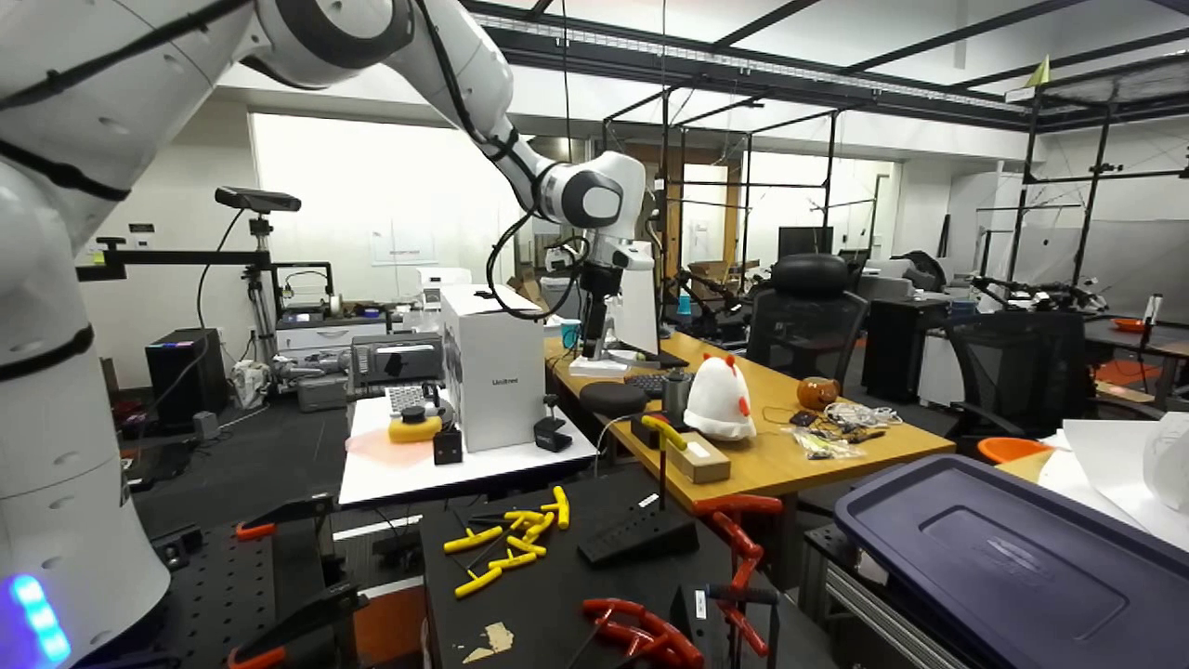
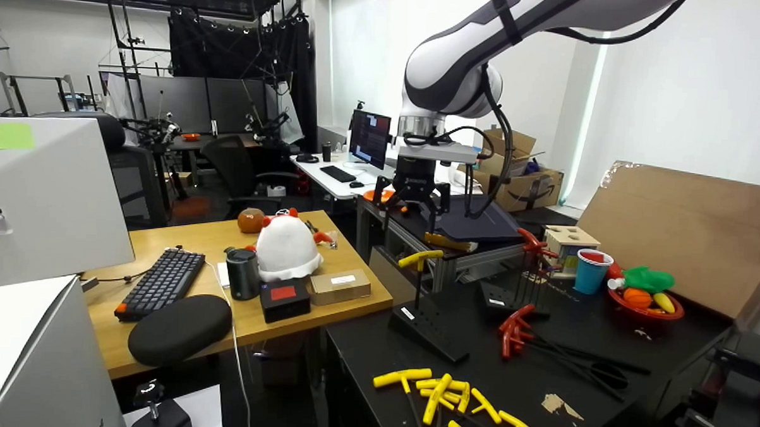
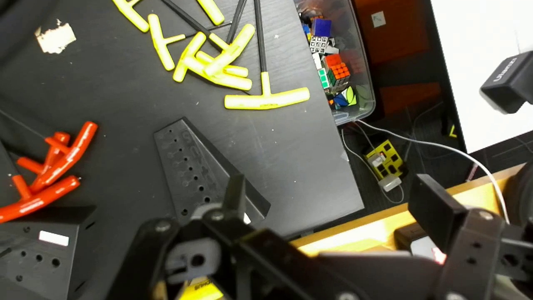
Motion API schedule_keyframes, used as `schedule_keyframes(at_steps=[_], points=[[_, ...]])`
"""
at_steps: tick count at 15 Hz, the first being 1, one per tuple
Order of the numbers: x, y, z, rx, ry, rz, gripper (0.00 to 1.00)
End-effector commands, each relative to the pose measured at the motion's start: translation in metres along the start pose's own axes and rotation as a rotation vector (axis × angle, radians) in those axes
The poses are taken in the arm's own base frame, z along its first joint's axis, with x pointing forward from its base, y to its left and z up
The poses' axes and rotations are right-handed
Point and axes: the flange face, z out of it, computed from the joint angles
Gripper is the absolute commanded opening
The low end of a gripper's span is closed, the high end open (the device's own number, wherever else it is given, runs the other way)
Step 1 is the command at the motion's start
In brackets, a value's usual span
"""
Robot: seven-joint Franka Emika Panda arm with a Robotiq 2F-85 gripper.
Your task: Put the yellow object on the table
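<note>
A yellow T-handle tool stands upright in a black sloped holder, its handle on top, in both exterior views (image 1: 664, 432) (image 2: 420, 258); the holder (image 1: 639, 542) rests on the black table (image 2: 369, 349). Part of a yellow handle (image 3: 202, 290) shows behind my gripper's left finger in the wrist view. Several other yellow T-handles (image 1: 509, 539) lie loose on the black table; they also show in the wrist view (image 3: 266, 100). My gripper (image 2: 410, 209) is open and empty, raised above the tables. Its fingers stand wide apart in the wrist view (image 3: 336, 201).
Red T-handles (image 2: 515, 332) and another black holder (image 3: 39, 254) are on the black table. A wooden table (image 1: 790, 446) holds a white plush (image 1: 720, 400) and a small cardboard box (image 2: 339, 286). A white box (image 1: 492, 367) and a dark blue lid (image 1: 1022, 557) stand nearby.
</note>
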Motion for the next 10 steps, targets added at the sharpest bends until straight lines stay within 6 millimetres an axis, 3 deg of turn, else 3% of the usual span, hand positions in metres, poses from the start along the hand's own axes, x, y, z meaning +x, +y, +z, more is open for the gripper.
schedule_keyframes(at_steps=[1,10], points=[[0.022,-0.004,0.009,0.009,0.014,0.094,1.0],[0.068,0.018,0.048,0.031,0.036,0.344,1.0]])
